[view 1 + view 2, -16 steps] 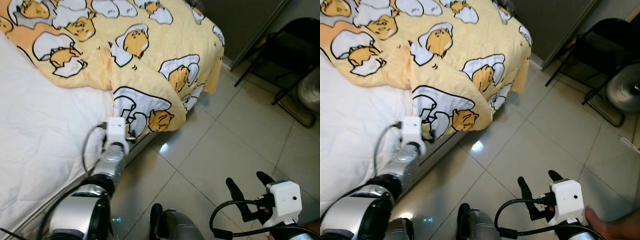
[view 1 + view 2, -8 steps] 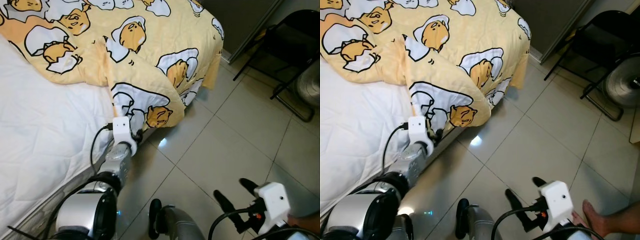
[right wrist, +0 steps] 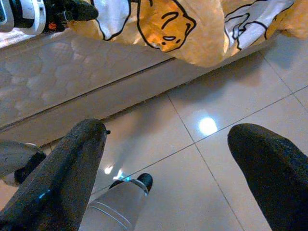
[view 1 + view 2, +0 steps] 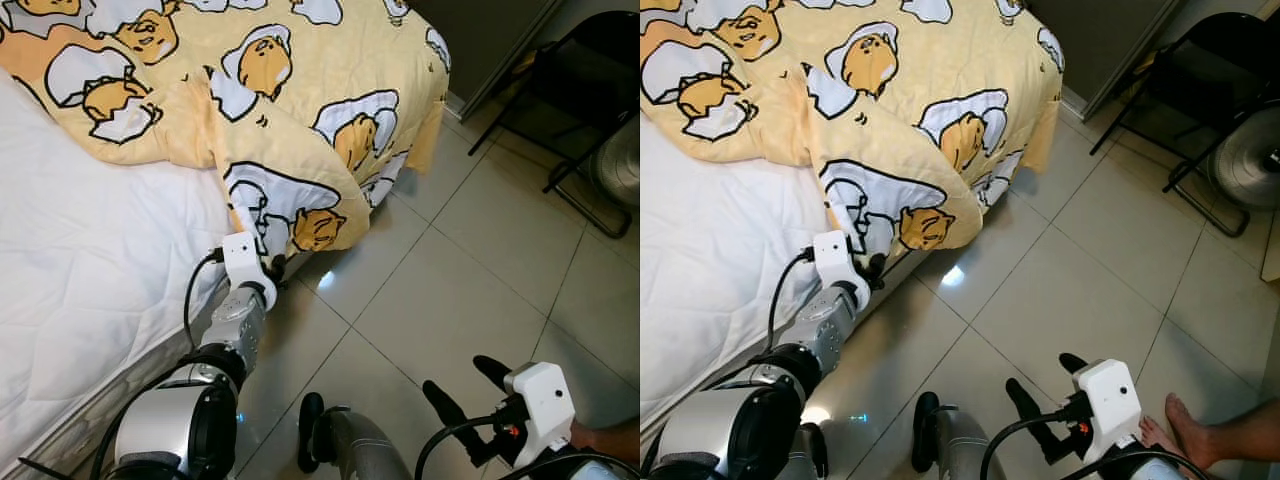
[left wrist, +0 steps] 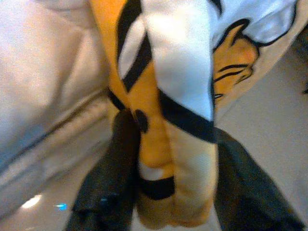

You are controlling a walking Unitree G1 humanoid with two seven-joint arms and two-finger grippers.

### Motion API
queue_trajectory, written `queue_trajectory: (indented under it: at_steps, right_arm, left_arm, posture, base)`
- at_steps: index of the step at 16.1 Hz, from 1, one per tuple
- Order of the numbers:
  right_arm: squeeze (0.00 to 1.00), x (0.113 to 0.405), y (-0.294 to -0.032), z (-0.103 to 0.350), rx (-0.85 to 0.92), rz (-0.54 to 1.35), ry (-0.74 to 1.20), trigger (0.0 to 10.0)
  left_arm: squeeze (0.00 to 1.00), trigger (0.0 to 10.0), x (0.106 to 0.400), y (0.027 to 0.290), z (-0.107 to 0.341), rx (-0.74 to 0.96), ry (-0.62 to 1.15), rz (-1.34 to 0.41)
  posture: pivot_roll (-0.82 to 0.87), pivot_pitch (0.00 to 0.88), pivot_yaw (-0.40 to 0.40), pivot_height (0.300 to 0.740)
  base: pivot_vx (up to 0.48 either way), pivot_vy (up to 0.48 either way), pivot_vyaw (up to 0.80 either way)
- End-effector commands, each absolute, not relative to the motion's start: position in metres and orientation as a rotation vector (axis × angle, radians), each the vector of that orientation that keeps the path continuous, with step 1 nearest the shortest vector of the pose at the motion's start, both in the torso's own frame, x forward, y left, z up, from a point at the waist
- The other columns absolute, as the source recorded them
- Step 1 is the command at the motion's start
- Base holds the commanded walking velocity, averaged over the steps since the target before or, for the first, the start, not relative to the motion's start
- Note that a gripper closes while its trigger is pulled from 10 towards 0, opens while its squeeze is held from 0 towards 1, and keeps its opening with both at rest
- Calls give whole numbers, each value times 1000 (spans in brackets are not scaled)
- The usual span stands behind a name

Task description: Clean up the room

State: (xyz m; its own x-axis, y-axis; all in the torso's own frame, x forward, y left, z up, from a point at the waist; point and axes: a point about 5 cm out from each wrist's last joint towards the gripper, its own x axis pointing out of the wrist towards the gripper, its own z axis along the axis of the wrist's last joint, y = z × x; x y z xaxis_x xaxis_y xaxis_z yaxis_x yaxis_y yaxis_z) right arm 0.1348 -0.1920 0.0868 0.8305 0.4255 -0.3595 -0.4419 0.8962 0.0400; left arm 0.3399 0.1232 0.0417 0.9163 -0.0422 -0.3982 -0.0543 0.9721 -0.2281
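Two grippers noted: left gripper (image 5: pixel 168 192) clamps the blanket (image 4: pixel 300 110) corner hanging off the bed (image 4: pixel 80 270), right gripper (image 3: pixel 168 159) spread empty; next, likely drawing it flat.

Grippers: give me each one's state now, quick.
Left gripper: shut on the blanket corner.
Right gripper: open, holding nothing, over the floor.

The two head views look steeply down from above the robot's arms onto the bed (image 4: pixel 90 270) edge and tiled floor (image 4: pixel 450 260), while the left wrist camera sits tight against the blanket (image 5: pixel 178 96) fold between its jaws, and the right wrist camera looks low across the floor beyond its jaws toward that same blanket corner.
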Motion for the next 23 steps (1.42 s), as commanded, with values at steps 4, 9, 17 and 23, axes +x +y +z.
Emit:
queue_trajectory:
  at_steps: [4,9,17,23]
  right_arm:
    - [0,134,-198,87,-49,453,380,10000]
    - [0,141,-198,89,-55,470,367,10000]
    - [0,165,-196,94,-68,544,341,10000]
    - [0,192,-187,99,-56,613,278,10000]
  left_arm:
    - [0,0,331,118,30,-146,463,-9]
    - [0,0,327,117,28,-138,427,-113]
    - [0,0,315,108,33,30,261,-514]
    - [0,0,304,91,42,99,156,-832]
  posture:
    - [-243,263,-212,740]
    - [-227,222,-227,740]
    - [-177,174,-248,740]
    - [-109,51,-209,740]
  base:
    - [0,0,0]
    - [0,0,0]
    - [0,0,0]
    - [0,0,0]
